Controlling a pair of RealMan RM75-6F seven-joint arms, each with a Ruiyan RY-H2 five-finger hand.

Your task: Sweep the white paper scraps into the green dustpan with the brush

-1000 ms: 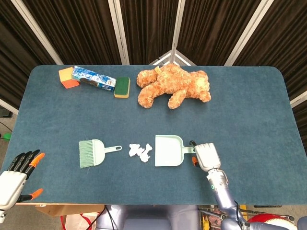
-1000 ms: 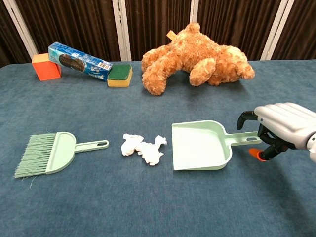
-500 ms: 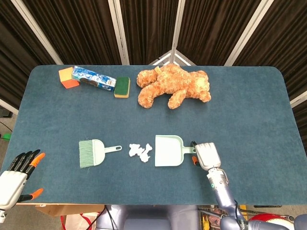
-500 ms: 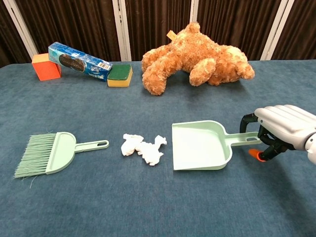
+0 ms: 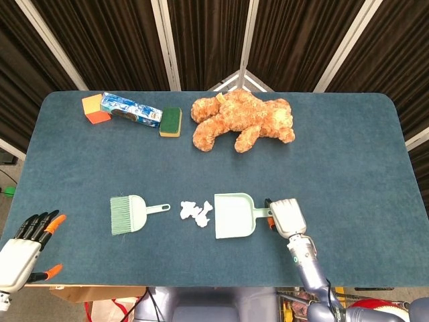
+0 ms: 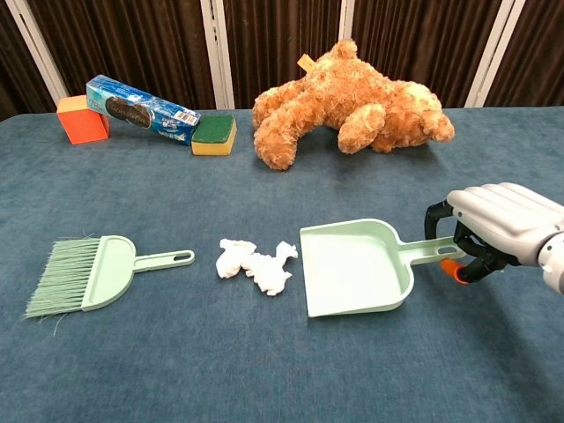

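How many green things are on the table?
3: the brush on the left, the dustpan beside the paper scraps, and the sponge at the back, green on top. None seems hidden.

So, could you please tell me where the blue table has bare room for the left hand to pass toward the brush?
Bare cloth runs from the left hand at the near-left corner to the pale green brush, and across the middle band up to the biscuit packet. Crowded: white paper scraps, green dustpan and right hand on its handle.

Right hand (image 6: 498, 231) is covering the dustpan handle's end (image 6: 434, 250); left hand (image 5: 23, 251) is running off frame's lower-left corner.
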